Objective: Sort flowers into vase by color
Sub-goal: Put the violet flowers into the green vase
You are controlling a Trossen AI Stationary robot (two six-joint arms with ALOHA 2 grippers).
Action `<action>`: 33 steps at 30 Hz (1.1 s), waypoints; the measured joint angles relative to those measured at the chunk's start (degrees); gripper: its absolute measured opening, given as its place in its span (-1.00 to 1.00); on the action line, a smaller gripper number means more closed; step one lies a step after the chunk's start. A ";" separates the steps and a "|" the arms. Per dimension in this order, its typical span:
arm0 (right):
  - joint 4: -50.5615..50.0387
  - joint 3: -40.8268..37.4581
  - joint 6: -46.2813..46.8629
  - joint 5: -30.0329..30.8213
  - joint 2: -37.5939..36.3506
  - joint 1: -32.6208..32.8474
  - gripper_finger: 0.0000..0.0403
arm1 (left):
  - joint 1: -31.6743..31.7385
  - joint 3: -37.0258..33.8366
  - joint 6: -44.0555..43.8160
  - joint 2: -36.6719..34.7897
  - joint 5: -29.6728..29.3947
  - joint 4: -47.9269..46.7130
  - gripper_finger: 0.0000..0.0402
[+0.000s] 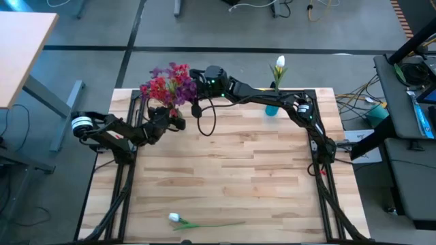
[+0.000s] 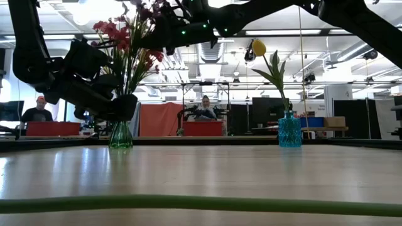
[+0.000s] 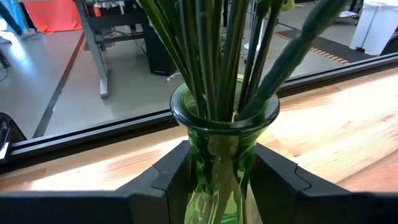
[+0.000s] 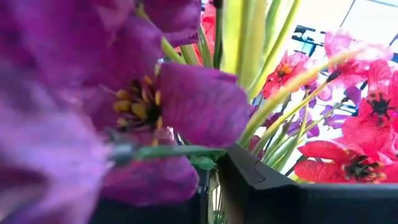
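A green glass vase [image 3: 224, 112] [image 2: 120, 135] stands near the table's far left corner, holding a bunch of red and purple flowers [image 1: 167, 85]. My left gripper [image 3: 221, 165] [image 1: 174, 121] is shut on it. My right gripper [image 4: 212, 183] [image 1: 196, 75] reaches across the far edge into the purple blooms [image 4: 186, 106], high above the vase, shut on a stem. A blue vase [image 1: 272, 109] [image 2: 289, 130] at the far edge holds a white tulip [image 1: 280, 62]. Another white tulip [image 1: 175, 218] lies flat near the near edge. My left gripper pinches the green vase's narrow neck [image 3: 186, 155] just under the rim, one finger on each side. The fingers come in level from the table's left. The vase stands upright with its base on the table. My right gripper is shut on a thin green stem [image 4: 215, 193] among the purple blooms; petals hide which flower it belongs to. The stem runs upright between the fingers, which come from the table's right.
The lying tulip's long green stem [image 2: 201, 203] stretches across the near edge. Black frame rails [image 1: 320, 163] run along both sides of the table. The wooden middle of the table [image 1: 231, 163] is bare. People sit at desks in the room behind.
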 joint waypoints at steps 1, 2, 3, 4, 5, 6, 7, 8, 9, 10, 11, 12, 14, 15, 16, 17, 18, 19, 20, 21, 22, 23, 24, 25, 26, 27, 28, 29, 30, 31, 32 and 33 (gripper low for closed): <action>-0.02 0.00 0.00 -0.02 0.00 0.00 -0.94 | 0.00 0.00 0.01 0.00 0.00 0.00 -0.35; -0.08 0.00 0.01 -0.02 0.00 0.00 -0.94 | 0.00 0.00 0.01 0.00 0.01 0.00 -0.35; -0.12 0.00 0.00 0.00 0.00 0.00 -0.94 | 0.00 0.00 0.02 0.00 0.02 0.00 -0.35; -0.15 0.00 -0.06 0.00 0.02 0.00 -0.95 | 0.00 0.00 0.02 0.00 0.02 0.00 -0.35; 0.09 0.00 -0.31 -0.01 0.27 0.00 -0.95 | 0.00 0.00 0.02 0.00 0.02 0.00 -0.35; 0.49 0.02 -0.47 -0.02 0.49 0.00 -0.95 | 0.00 0.00 0.02 0.00 0.02 0.00 -0.35; 0.62 0.02 -0.49 0.02 0.72 0.00 -0.95 | 0.00 0.00 0.02 0.00 0.02 0.00 -0.35; 1.13 0.02 -0.52 0.04 1.16 0.00 -0.95 | 0.01 0.00 0.02 0.00 0.04 0.00 -0.35; 1.87 0.02 -0.52 0.10 1.64 0.00 -0.95 | 0.01 0.00 0.06 0.00 0.04 0.00 -0.35; 2.48 0.02 -0.48 0.14 2.00 -0.01 -0.95 | 0.02 0.00 0.30 0.00 0.05 0.00 -0.35; 3.22 0.02 -0.44 0.29 2.38 -0.06 -0.95 | 0.02 0.00 0.57 -0.01 0.08 0.00 -0.35; 3.60 0.02 -0.46 0.55 2.54 -0.14 -0.95 | 0.02 0.00 0.97 0.00 0.07 0.00 -0.35; 4.11 0.02 -0.85 1.44 2.97 -0.31 -0.95 | 0.02 0.00 1.29 0.00 0.11 0.00 -0.35; 4.50 0.06 -1.02 1.51 3.25 -0.44 -0.95 | 0.01 0.00 1.27 0.00 0.09 0.01 -0.35; 4.56 0.07 -1.07 1.54 3.51 -0.54 -0.95 | 0.02 0.00 1.19 0.00 0.11 0.00 -0.35; 4.41 0.07 -1.01 1.73 3.80 -0.70 -0.95 | 0.02 0.00 1.12 0.00 0.11 0.00 -0.35; 4.55 0.07 -1.01 1.71 4.28 -0.76 -0.95 | 0.02 0.00 1.11 0.00 0.10 0.00 -0.35; 4.67 0.07 -0.97 1.72 4.59 -0.82 -0.95 | 0.02 0.00 1.11 0.00 0.12 0.01 -0.35; 4.56 0.07 -0.96 1.87 4.91 -0.89 -0.95 | 0.02 0.00 1.11 0.00 0.11 0.00 -0.35; 4.81 0.07 -1.04 1.99 5.34 -0.90 -0.95 | 0.02 0.00 1.09 0.00 0.11 0.00 -0.35; 5.03 0.07 -1.07 1.99 5.52 -0.90 -0.95 | 0.02 0.00 1.10 0.00 0.11 0.01 -0.35; 4.95 0.07 -1.08 2.10 5.59 -0.90 -0.95 | 0.02 0.00 1.09 0.00 0.13 0.02 -0.35; 4.88 0.02 -1.39 2.11 5.62 -0.90 -0.95 | 0.02 0.00 1.09 0.00 0.13 0.00 -0.35; 4.90 -0.14 -1.93 2.13 5.70 -0.87 -0.95 | 0.02 0.00 1.09 0.00 0.13 0.02 -0.35; 5.17 -0.15 -2.35 2.10 6.00 -0.80 -0.95 | 0.02 0.00 1.09 0.00 0.19 0.02 -0.35; 5.53 -0.15 -2.45 2.10 6.14 -0.74 -0.95 | 0.02 0.00 1.09 0.00 0.20 0.02 -0.35; 5.49 -0.17 -2.41 2.10 6.20 -0.74 -0.95 | 0.02 0.00 1.09 0.00 0.22 0.02 -0.35; 5.38 -0.17 -2.43 2.10 6.27 -0.74 -0.95 | 0.02 0.00 1.09 0.00 0.24 0.02 -0.35; 5.36 -0.17 -2.51 2.11 6.52 -0.73 -0.95 | 0.02 0.00 1.09 0.00 0.24 0.02 -0.35; 5.59 -0.17 -2.55 2.10 6.79 -0.63 -0.95 | 0.02 0.00 1.07 0.00 0.26 0.02 -0.35; 5.69 -0.17 -2.48 2.11 6.99 -0.63 -0.95 | 0.02 0.00 1.09 0.00 0.24 0.02 -0.35; 5.62 -0.17 -2.47 2.11 7.27 -0.63 -0.95 | 0.02 0.00 1.09 0.00 0.24 0.02 -0.35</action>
